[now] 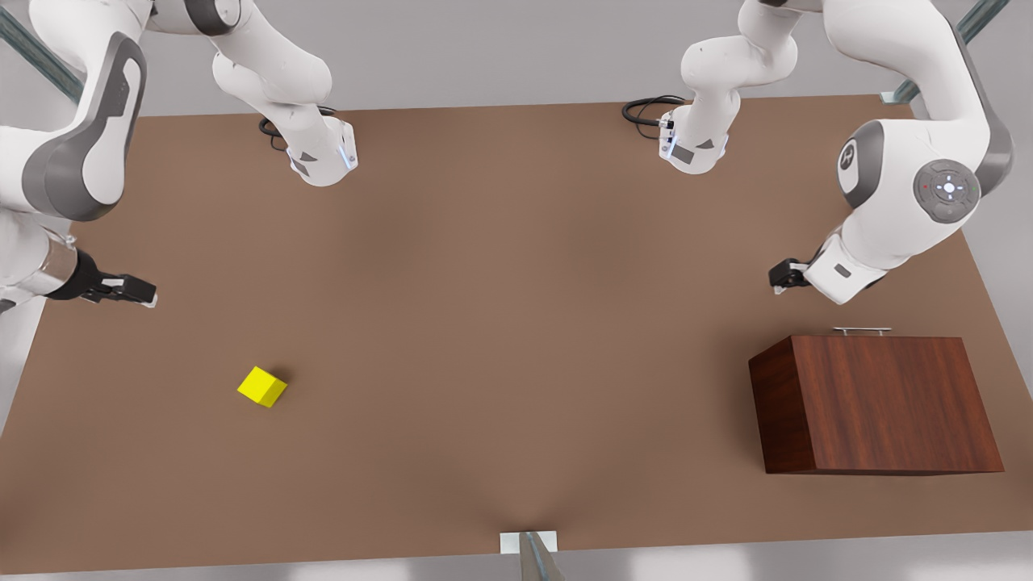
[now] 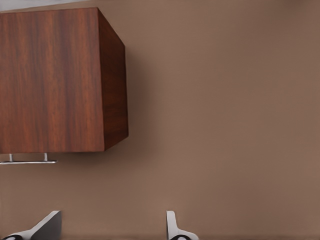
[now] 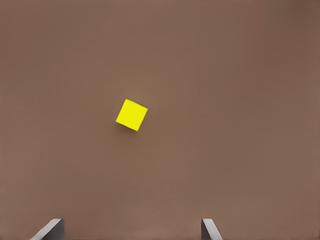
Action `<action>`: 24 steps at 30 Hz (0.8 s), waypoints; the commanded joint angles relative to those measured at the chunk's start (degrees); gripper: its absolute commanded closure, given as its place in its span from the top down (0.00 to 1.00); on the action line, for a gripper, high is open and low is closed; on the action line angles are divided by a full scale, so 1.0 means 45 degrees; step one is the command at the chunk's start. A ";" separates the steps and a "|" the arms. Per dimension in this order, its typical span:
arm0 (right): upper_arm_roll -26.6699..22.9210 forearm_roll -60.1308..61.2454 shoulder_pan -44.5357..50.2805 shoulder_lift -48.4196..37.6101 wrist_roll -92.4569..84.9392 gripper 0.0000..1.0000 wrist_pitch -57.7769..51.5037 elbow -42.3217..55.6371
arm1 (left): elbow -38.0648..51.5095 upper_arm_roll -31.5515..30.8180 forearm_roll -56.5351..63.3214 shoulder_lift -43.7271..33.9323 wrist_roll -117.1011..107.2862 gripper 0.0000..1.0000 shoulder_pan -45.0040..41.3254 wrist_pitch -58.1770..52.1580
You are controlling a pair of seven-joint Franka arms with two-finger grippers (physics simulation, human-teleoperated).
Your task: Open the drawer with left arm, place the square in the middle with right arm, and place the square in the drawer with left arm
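Sitting shut on the matte brown table (image 1: 500,323), near the corner at the front view's lower right, the boxy wooden cabinet (image 1: 880,403) is showing a dark reddish-brown grain running in streaks across its flat top and side. Its drawer (image 2: 30,150) is lying flush with the cabinet body, and a thin silver bar handle (image 1: 862,330) is sticking out on two small posts toward the arms. The square (image 1: 262,386), a small bright yellow cube with plain, smooth faces, is resting on the bare table toward the edge at the front view's left, well apart from the cabinet and turned at an angle to the table edges. The left hand (image 1: 781,277) is hanging above the table near the cabinet's handle side, its pale fingers (image 2: 172,227) standing apart. The right hand (image 1: 137,290) is hovering over the table edge at the front view's left, near the cube, fingers (image 3: 50,230) likewise spread wide. No lettering is readable on the cabinet or cube.
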 commanded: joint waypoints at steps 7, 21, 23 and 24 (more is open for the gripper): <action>0.0011 0.0712 0.0311 0.1417 0.0006 1.00 0.2412 -0.0328 | -0.4908 0.4725 -0.1740 -0.0937 -0.9272 1.00 0.0101 0.4084; 0.0030 0.0693 0.0389 0.4250 0.3756 1.00 0.7491 -0.4351 | -0.8678 0.6306 -0.1271 -0.2167 -0.9276 1.00 0.0160 0.9301; 0.0030 0.0712 0.0643 0.4562 0.3912 1.00 0.7744 -0.4312 | -0.9187 0.6424 -0.1271 -0.2363 -0.9138 1.00 0.0160 1.0199; 0.0030 0.0712 0.0662 0.4699 0.4029 1.00 0.7842 -0.4332 | -0.9187 0.6717 -0.1271 -0.2363 -0.9138 1.00 0.0160 1.0259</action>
